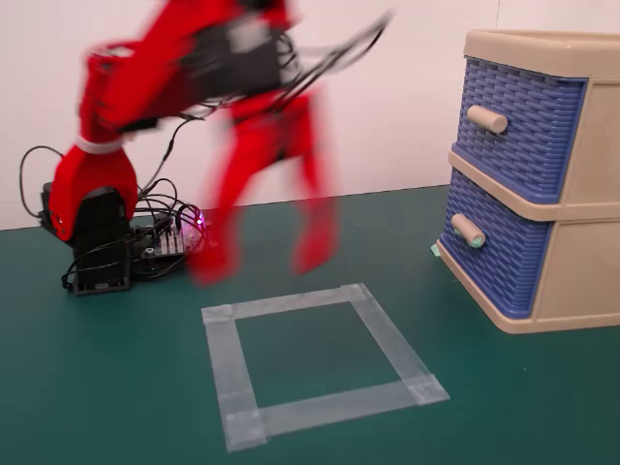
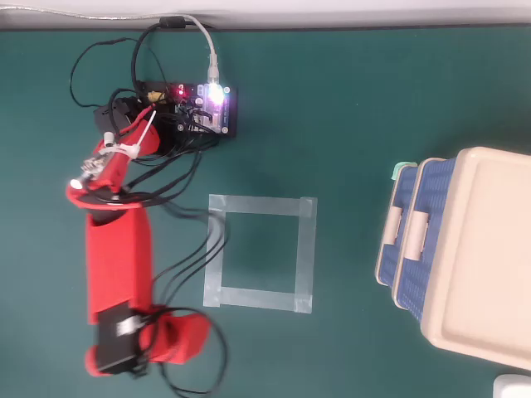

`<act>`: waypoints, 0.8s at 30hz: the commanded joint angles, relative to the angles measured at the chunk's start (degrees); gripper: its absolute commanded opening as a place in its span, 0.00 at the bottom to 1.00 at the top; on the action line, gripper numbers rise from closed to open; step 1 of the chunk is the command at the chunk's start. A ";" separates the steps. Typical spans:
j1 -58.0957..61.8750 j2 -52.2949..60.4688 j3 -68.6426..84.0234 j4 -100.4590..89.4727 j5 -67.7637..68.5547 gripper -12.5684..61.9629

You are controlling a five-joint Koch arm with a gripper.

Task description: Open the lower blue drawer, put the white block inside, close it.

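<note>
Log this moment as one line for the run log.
lower blue drawer: shut | white block: not visible | gripper: blurred, away from cabinet, state unclear

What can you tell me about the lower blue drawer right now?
The lower blue drawer looks like blue woven-pattern plastic, with a beige peg handle tipped pale green. It sits shut in the beige cabinet, under a matching drawer whose handle is all beige. In the overhead view its front edge juts slightly past the upper drawer's. Nothing touches it; the blurred red arm is far off, and its contents are hidden.
</note>
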 commanded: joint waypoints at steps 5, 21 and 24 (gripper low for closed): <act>27.51 22.85 40.08 -4.83 -28.48 0.62; 35.24 69.26 115.84 -24.52 -37.79 0.62; 35.16 69.26 116.10 -19.95 -38.06 0.62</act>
